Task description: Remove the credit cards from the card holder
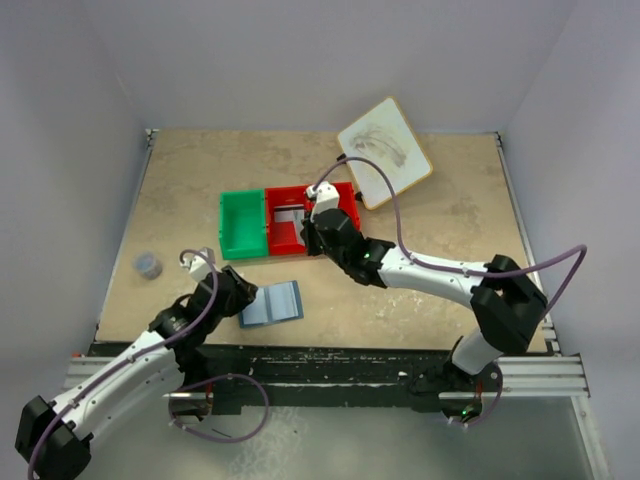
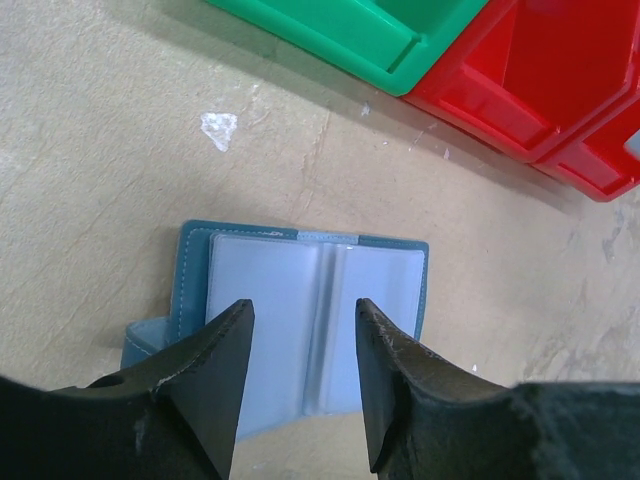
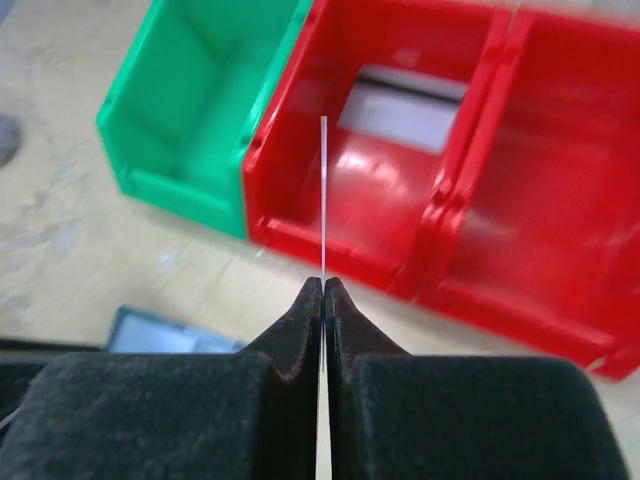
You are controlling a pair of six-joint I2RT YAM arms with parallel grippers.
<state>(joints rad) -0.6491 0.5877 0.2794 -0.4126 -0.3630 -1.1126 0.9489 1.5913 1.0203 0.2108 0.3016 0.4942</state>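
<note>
Nearest the bases, the left gripper (image 2: pixel 305 318) hangs with its fingers spread apart over the card holder (image 2: pixel 270 270), which lies opened flat on the table (image 1: pixel 180 200), pale blue panels up. Farther on, the right gripper (image 3: pixel 323 292) is clenched on a thin card (image 3: pixel 323 190), seen edge-on, above the red bin (image 3: pixel 350 250). A grey-white card (image 3: pixel 405 108) lies inside that bin, beside the green bin (image 3: pixel 180 195).
</note>
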